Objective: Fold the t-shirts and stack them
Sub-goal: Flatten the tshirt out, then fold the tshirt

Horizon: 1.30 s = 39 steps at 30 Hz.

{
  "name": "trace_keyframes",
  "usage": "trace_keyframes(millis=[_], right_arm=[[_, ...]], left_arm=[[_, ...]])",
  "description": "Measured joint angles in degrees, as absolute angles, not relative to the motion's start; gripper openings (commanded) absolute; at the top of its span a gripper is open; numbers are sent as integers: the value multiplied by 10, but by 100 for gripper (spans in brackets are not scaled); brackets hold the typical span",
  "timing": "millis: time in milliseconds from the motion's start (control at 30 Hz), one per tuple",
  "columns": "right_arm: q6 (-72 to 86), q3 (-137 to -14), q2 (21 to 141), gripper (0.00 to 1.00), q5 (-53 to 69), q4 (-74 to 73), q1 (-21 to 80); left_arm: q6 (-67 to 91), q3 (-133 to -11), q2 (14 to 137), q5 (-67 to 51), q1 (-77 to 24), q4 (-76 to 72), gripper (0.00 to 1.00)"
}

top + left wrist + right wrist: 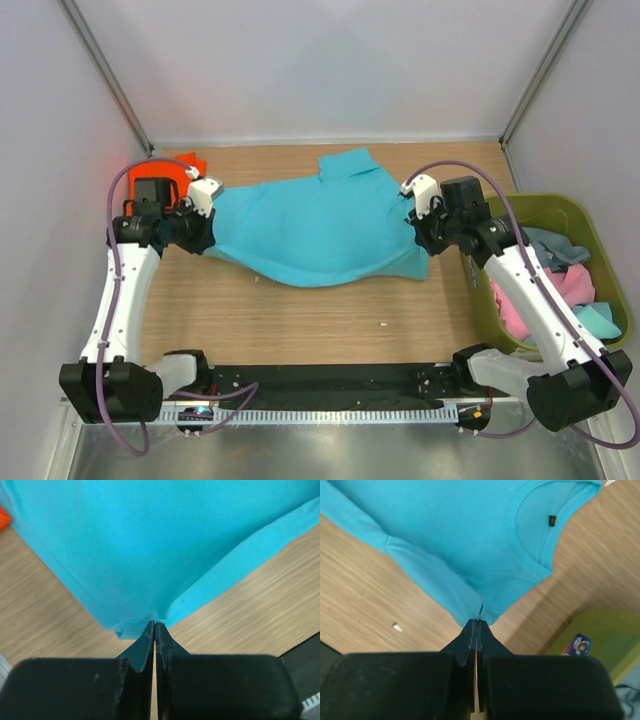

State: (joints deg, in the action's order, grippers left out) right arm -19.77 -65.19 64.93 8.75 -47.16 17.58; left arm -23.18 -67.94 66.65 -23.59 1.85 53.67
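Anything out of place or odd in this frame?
Little: a small white scrap lies on the table, near the turquoise shirt held between the left pincer and right pincer, both shut on its edges.

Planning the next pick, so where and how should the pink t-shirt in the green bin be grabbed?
Probably pinch a bunched fold of the pink t-shirt, coming straight down from above. It lies crumpled among other shirts in the olive-green bin, whose walls block a sideways approach, and no hem or collar shows to aim for.
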Motion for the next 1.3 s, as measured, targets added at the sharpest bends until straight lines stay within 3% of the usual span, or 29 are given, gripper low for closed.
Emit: trace_keyframes(millis=[600,1300], right_arm=[[-145,-598,602,1,159,-530,195],[-132,-599,640,1,171,-527,213]], left_arm=[[-251,-610,609,-259,19,657,0],[-444,-570,658,-157,19,761,0]])
